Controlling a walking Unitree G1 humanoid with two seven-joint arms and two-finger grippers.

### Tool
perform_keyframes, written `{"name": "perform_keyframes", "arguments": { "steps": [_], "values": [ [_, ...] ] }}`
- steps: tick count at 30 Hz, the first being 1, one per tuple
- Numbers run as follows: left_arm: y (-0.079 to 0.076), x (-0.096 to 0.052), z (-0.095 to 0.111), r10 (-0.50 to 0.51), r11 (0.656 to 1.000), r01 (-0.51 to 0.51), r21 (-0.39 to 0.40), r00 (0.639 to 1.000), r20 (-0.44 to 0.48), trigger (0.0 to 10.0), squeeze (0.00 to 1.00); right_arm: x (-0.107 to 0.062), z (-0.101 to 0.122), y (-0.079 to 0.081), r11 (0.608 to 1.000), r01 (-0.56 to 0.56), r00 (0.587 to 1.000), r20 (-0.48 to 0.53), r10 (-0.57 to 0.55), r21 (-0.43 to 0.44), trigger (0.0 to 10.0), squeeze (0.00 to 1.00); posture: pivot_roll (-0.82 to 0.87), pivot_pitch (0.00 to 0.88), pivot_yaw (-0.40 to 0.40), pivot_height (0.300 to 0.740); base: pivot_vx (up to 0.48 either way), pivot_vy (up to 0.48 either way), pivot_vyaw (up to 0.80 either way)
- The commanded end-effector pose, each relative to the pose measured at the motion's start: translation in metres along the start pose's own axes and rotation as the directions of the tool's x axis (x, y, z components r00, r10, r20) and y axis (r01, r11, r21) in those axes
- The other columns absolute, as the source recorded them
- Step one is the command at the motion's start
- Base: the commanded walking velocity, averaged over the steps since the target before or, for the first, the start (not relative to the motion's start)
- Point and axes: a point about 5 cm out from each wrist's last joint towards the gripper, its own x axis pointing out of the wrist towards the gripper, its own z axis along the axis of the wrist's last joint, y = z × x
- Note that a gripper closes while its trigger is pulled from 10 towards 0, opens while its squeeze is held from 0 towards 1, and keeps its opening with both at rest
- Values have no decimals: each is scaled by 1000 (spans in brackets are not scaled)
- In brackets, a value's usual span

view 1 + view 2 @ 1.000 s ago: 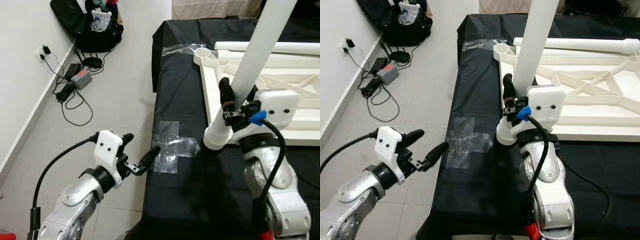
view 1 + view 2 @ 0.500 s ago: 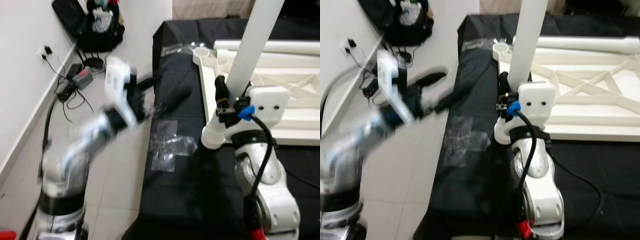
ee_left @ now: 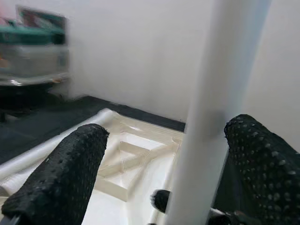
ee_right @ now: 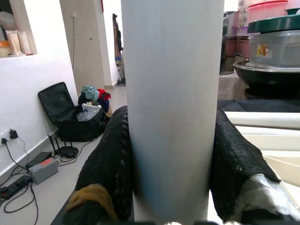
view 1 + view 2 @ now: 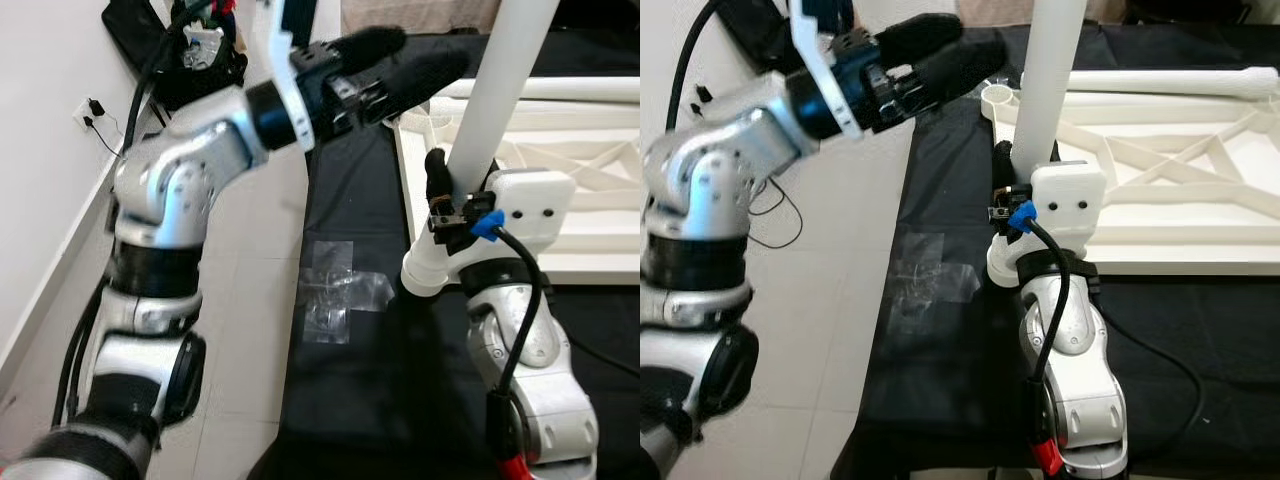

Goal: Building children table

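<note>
Since a second ago our left arm has swung up from low beside the worktop's near-left corner, and our left gripper (image 5: 400, 60) now hangs, fingers spread and holding nothing, over the far-left part of the black-covered worktop (image 5: 350, 400), just beside the upright white leg (image 5: 500, 90).

From the left eye, our right gripper (image 5: 445, 205) is clamped on that leg near its foot, which sits at the near-left corner of the upturned white table frame (image 5: 560, 150). A second leg (image 5: 560, 92) lies along the frame's far side. Crumpled clear tape (image 5: 335, 295) lies on the cloth, near the worktop's left edge.

From the right eye, we judge the risk to be the leg: tall, held only low down, it could lean or twist out of its corner if our left gripper knocks it in coming across. The worktop's left edge is close under that arm, with open tiled floor (image 5: 830, 300) beyond, so a dropped part would fall clear.

From the left wrist, the leg (image 3: 220, 93) stands between the parted fingers (image 3: 70, 173), nearer to one; closing off-centre could shove it sideways.

From the right wrist, both black fingers (image 4: 105, 173) press the leg's (image 4: 173, 93) sides; a bag (image 4: 77, 115) and cables sit by the far wall, well apart from our working room.
</note>
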Motion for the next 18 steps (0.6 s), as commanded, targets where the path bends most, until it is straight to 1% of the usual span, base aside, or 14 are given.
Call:
{"name": "perform_keyframes", "arguments": {
  "steps": [1,2,3,4,5,6,7,9,11,13,14,15,18],
  "values": [
    [1,5,-3,-38,999,37,-20,999,-25,10000,0,-4,-40,-1,1000,16,975,-222,-20,-20,0,0,8,249,111,740,0,0,0],
    [1,5,-3,-38,999,37,-20,999,-25,10000,0,-4,-40,-1,1000,16,975,-222,-20,-20,0,0,8,249,111,740,0,0,0],
    [1,13,-3,-82,996,81,-28,996,-36,10000,0,-4,-39,-1,1000,13,975,-220,-17,-19,0,0,5,251,114,740,0,0,0],
    [1,13,-3,-82,996,81,-28,996,-36,10000,0,-4,-39,-1,1000,13,975,-220,-17,-19,0,0,5,251,114,740,0,0,0],
    [-3,23,-5,-142,990,141,-22,988,-53,10000,0,-3,-38,0,1000,11,976,-217,-14,-16,0,0,5,252,115,740,0,0,0],
    [-3,23,-5,-142,990,141,-22,988,-53,10000,0,-3,-38,0,1000,11,976,-217,-14,-16,0,0,5,252,115,740,0,0,0],
    [-7,31,-6,-197,980,195,-29,978,-67,10000,0,-3,-38,0,1000,8,977,-213,-10,-13,0,0,5,252,116,740,0,0,0],
    [-7,31,-6,-197,980,195,-29,978,-67,10000,0,-3,-38,0,1000,8,977,-213,-10,-13,0,0,5,252,116,740,0,0,0],
    [-10,44,-12,-244,970,244,-10,963,-111,10000,0,-1,-35,3,1000,-6,979,-204,4,-5,0,0,4,254,114,740,0,0,0],
    [-10,47,-14,-251,967,253,0,960,-126,10000,0,-1,-34,5,1000,-11,980,-201,11,-1,0,0,4,254,114,740,0,0,0],
    [-10,49,-18,-253,966,258,14,957,-143,4471,0,0,-33,6,1000,-16,980,-199,16,3,0,0,4,254,111,740,0,0,0],
    [-9,50,-20,-256,964,264,29,954,-159,0,0,0,-33,7,1000,-19,980,-199,20,6,1922,0,3,255,110,740,0,0,0],
    [-9,51,-22,-257,963,267,38,952,-169,0,0,0,-33,7,1000,-21,980,-199,22,8,1922,0,3,256,110,740,0,0,0]
  ]
}}
